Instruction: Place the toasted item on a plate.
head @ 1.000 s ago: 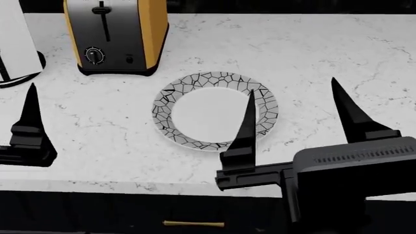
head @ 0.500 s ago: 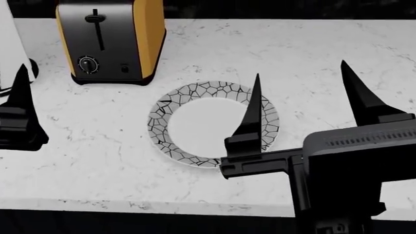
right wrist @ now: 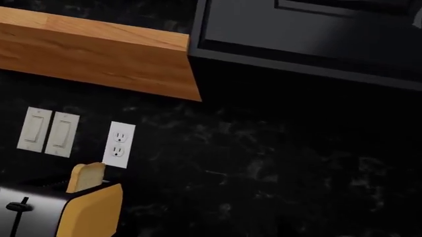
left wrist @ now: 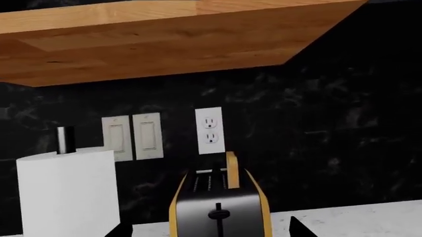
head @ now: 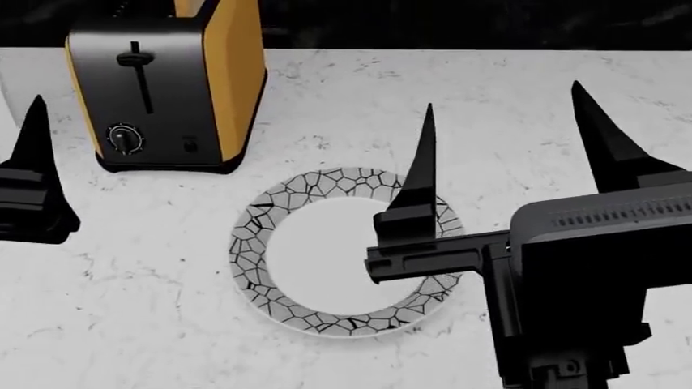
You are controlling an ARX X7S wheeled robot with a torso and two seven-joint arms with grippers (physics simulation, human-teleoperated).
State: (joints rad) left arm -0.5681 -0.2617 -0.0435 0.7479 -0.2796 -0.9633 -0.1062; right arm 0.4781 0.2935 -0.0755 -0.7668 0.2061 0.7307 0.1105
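The toasted item [left wrist: 232, 170] is a tan slice standing up out of the slot of a yellow-sided toaster [head: 162, 89]; it also shows in the right wrist view [right wrist: 87, 177]. The plate [head: 246, 243], white with a cracked-mosaic rim, lies on the counter in front of the toaster, with nothing on it. My right gripper [head: 503, 96] is open and empty above the plate's right side. My left gripper [left wrist: 207, 231] is open and empty, facing the toaster's front. Only one of its fingers [head: 36, 174] shows in the head view, left of the toaster.
A white marble counter [head: 141, 324] holds everything. A paper towel roll [left wrist: 66, 197] stands beside the toaster. A black backsplash carries light switches [left wrist: 132, 137] and an outlet [left wrist: 209, 131]. A wooden cabinet [left wrist: 165, 44] hangs overhead.
The head view has shifted, and the counter's front edge is out of the picture. Toaster and plate sit lower in frame. Both grippers have moved farther back over the counter, still open.
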